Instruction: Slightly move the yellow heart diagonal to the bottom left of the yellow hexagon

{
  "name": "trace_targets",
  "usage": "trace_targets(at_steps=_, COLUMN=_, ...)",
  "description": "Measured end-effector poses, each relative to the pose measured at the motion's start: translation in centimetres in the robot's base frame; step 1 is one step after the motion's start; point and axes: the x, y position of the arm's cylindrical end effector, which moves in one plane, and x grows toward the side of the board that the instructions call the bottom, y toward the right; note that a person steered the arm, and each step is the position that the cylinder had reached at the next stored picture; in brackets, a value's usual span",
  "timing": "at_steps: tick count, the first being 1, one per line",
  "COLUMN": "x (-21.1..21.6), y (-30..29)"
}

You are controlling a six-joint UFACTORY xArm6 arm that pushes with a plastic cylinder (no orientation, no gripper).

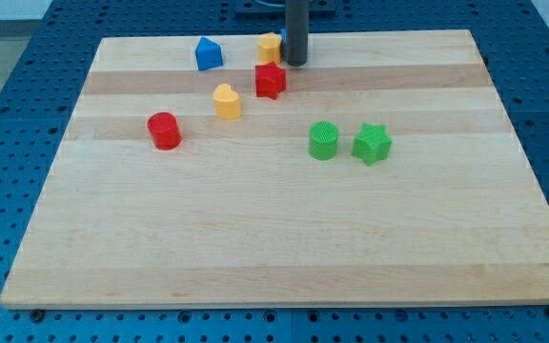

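The yellow heart (227, 100) is seen lying on the wooden board (284, 238), in the upper part of the view and a little left of the middle. It is set below and to the left of the yellow hexagon (269, 47), which is placed near the board's top edge and is partly hidden on its right side by the dark rod. The two yellow blocks are kept apart — the red star (270, 81) is found between them, just to the right of and slightly above the heart, not touching it.

The rod's lower end, my tip (296, 63), is located just beside the hexagon's right side; whether contact is made cannot be told. It is positioned just above and to the right of the red star and well apart from the heart. No jaws are carried by this arm — only the plain rod — so nothing is gripped or held.

Further out, a blue block (208, 53) with a peaked top is seen to the left of the hexagon, near the top edge. A red cylinder (164, 131) is placed below and to the left of the heart. On the view's right of centre, a green cylinder (324, 140) and a green star (372, 144) are set just beside each other, the star on the right. The board is laid on a blue perforated table (8, 143).
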Motion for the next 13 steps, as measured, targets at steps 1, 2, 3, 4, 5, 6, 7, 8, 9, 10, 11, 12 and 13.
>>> trace_targets(at_steps=1, x=0.3, y=-1.2)
trace_targets(at_steps=2, x=1.1, y=-2.5)
trace_targets(at_steps=3, x=1.2, y=-3.7)
trace_targets(at_steps=4, x=1.7, y=-4.1)
trace_targets(at_steps=5, x=3.3, y=-3.3)
trace_targets(at_steps=6, x=5.3, y=-2.9)
trace_targets(at_steps=7, x=7.0, y=-2.8)
trace_targets(at_steps=8, x=9.4, y=-2.8)
trace_targets(at_steps=9, x=11.3, y=-2.8)
trace_targets(at_steps=10, x=13.0, y=-2.8)
trace_targets(at_steps=11, x=13.9, y=-2.8)
trace_targets(at_steps=12, x=13.9, y=-3.7)
trace_targets(at_steps=13, x=12.6, y=-6.1)
